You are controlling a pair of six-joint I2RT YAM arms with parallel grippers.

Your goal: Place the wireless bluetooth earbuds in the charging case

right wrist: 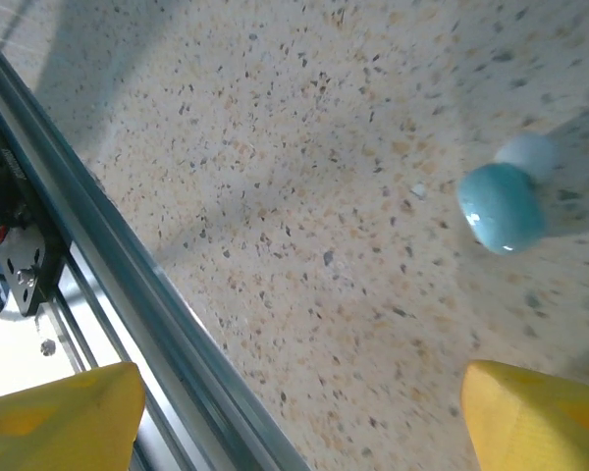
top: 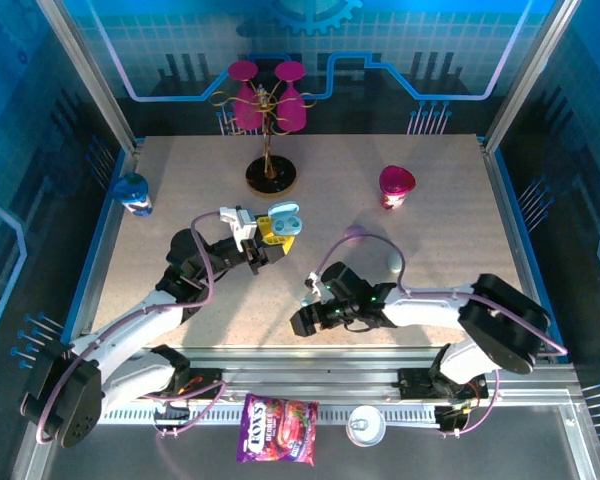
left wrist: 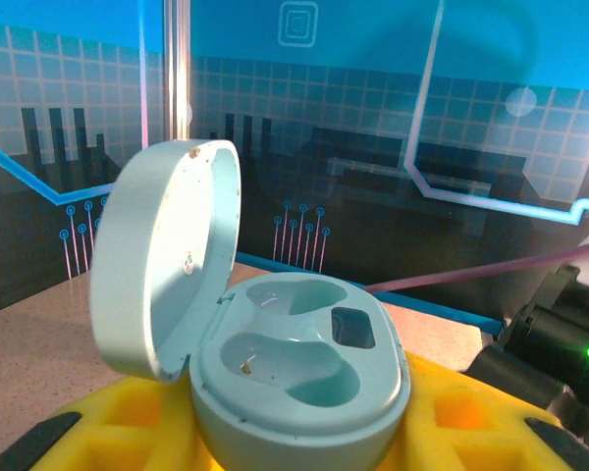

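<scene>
1. On the table (top: 180, 160), left of centre, the left gripper (top: 277, 232) held the case (top: 286, 218) off the surface, its yellow fingers (left wrist: 128, 427) closed against the case's base from either side.
2. From the left wrist, the case (left wrist: 304, 383) was pale blue and pebble-shaped. Its lid (left wrist: 162, 265) was swung up and back on the left.
3. Both wells (left wrist: 294, 368) in the case were empty, with a small dark window beside them.
4. Right of the left gripper (left wrist: 294, 442), part of the black right arm (left wrist: 560, 343) was in view with a green light on it.
5. Near the front edge of the table, the right gripper (top: 305, 303) was low over the surface, pointing left and apart from the case.
6. From the right wrist, the right gripper (right wrist: 294, 412) was spread wide. Its two yellow fingertips (right wrist: 535, 412) sat at opposite lower corners with nothing between them.
7. One light blue earbud (right wrist: 501, 206) lay on the speckled table (right wrist: 304, 167) ahead of those tips, touching neither. A whitish tip stuck out on its upper side.
8. The metal rail (right wrist: 147, 294) at the table's edge ran diagonally past the right gripper's other fingertip.
9. A small whitish thing (top: 395, 262) lay on the table beside the right arm (top: 430, 300), too small to identify.
10. Farther back stood a stand (top: 271, 177) hung with pink glasses (top: 270, 95), a pink cup (top: 396, 186) to its right, and a small blue can (top: 133, 193) at the left edge.
11. In front of the table lay a candy bag (top: 278, 428) and a round tin (top: 367, 426).
</scene>
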